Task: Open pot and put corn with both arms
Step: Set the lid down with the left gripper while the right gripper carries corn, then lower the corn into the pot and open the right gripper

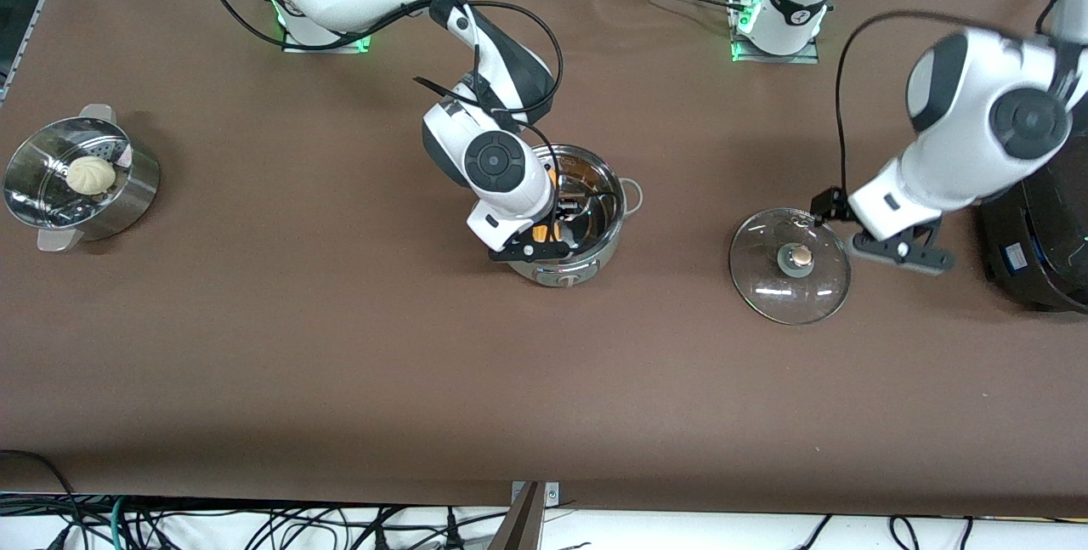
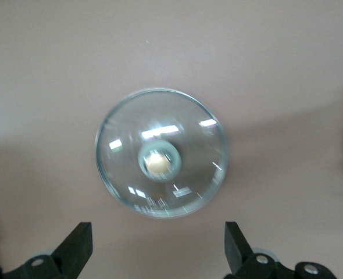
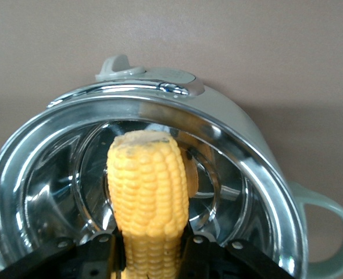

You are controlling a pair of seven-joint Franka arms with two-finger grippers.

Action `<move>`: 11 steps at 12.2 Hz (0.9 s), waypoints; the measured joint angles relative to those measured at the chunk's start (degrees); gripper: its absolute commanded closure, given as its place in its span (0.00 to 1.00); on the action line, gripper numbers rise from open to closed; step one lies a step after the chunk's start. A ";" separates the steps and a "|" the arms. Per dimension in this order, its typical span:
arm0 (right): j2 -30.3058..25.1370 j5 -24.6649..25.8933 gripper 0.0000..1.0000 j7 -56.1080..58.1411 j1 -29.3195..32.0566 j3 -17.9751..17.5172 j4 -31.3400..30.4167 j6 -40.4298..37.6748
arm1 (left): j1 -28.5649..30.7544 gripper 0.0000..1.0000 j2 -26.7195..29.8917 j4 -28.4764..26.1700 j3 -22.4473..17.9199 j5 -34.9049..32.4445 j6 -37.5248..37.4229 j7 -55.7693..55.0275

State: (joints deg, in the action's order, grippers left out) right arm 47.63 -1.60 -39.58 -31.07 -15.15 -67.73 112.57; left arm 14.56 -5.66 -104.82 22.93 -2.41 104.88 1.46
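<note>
The steel pot (image 1: pixel 599 218) stands open near the table's middle; it also shows in the right wrist view (image 3: pixel 258 174). My right gripper (image 1: pixel 552 231) is over the pot's mouth, shut on the yellow corn cob (image 3: pixel 148 192), whose blunt end points out to the side over the pot. An orange bit of the corn (image 1: pixel 541 233) shows in the front view. The glass lid (image 1: pixel 790 265) lies flat on the table toward the left arm's end. My left gripper (image 2: pixel 159 250) hangs open and empty above the table beside the lid (image 2: pixel 161 152).
A steel steamer vessel (image 1: pixel 127 193) with a white bun (image 1: pixel 91 174) stands at the right arm's end. A black appliance (image 1: pixel 1041 252) sits at the left arm's end, close to the left arm.
</note>
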 measured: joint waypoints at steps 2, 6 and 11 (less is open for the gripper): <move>1.07 0.00 1.00 -0.13 -0.28 0.00 0.04 1.43 | 0.10 0.00 2.78 6.00 0.21 2.39 -8.50 -0.86; 2.44 0.36 0.67 -0.36 -0.74 0.13 0.14 2.29 | 0.42 0.00 2.36 12.65 0.20 -4.14 -11.58 -6.76; 2.91 1.98 0.00 -2.68 -1.06 0.23 0.14 2.91 | 1.62 0.00 1.30 14.68 -0.77 -0.16 -11.99 -7.84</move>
State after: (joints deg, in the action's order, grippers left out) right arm 50.54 0.38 -42.25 -32.13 -14.93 -67.59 115.48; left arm 16.19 -4.37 -90.14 22.15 -2.57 92.89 -6.38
